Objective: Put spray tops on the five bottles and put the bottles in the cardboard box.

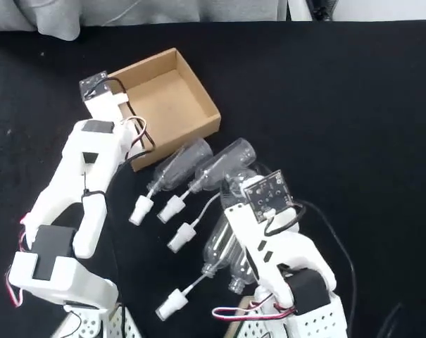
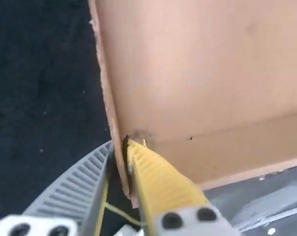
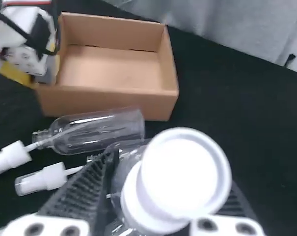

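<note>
High view puts the open brown cardboard box [image 1: 172,95] empty on the black surface [image 1: 339,105], so nothing looks packed yet. Clear plastic bottles [image 1: 181,165] lie on their sides in a close cluster just beside the box's near wall. Loose white spray tops [image 1: 141,209] with thin tubes lie at their necks. Only the bottle in the right pincer appears capped, so the other capping and all the boxing seems yet to be done. The left pincer [image 2: 123,147] is closed narrow on the box's wall at a corner, with the cardboard between its jaws. The right pincer [image 3: 173,189] grips a clear bottle with a white spray top [image 3: 185,167] on it above the bottle cluster. The right arm [image 1: 283,260] hangs over several bottles and hides part of them, so a fifth cannot be counted for sure. The crowded bottles and trailing tubes could snag a lift
</note>
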`<state>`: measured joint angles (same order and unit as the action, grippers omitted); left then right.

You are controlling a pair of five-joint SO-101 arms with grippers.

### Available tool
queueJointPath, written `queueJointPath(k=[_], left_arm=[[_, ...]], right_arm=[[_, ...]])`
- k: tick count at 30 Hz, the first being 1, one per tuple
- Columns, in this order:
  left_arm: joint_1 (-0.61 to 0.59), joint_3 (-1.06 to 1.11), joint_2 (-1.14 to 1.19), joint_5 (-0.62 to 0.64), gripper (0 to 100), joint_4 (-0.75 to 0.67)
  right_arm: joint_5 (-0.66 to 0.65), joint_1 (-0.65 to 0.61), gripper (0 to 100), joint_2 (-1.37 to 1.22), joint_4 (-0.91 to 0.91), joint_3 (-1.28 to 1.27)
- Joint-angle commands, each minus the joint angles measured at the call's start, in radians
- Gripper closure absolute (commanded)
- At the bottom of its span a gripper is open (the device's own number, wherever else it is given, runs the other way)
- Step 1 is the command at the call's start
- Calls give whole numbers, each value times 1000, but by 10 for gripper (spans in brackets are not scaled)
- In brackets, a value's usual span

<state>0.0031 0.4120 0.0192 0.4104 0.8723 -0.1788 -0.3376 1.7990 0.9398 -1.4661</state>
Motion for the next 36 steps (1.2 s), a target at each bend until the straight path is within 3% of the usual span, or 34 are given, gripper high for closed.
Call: queueJointPath(k=[1, 13, 25, 31, 36], left_arm=[[10, -56, -20, -101, 972, 46], [82, -56, -20, -270, 972, 126], [81, -45, -166, -278, 972, 233], [79, 4, -190, -287, 972, 196], [73, 2, -198, -365, 951, 199]], right_arm=[[8, 40, 847, 101, 2, 76], [8, 69, 847, 101, -5, 77], [61, 72, 847, 101, -3, 91], [61, 72, 847, 101, -5, 91], [61, 72, 847, 101, -5, 91]])
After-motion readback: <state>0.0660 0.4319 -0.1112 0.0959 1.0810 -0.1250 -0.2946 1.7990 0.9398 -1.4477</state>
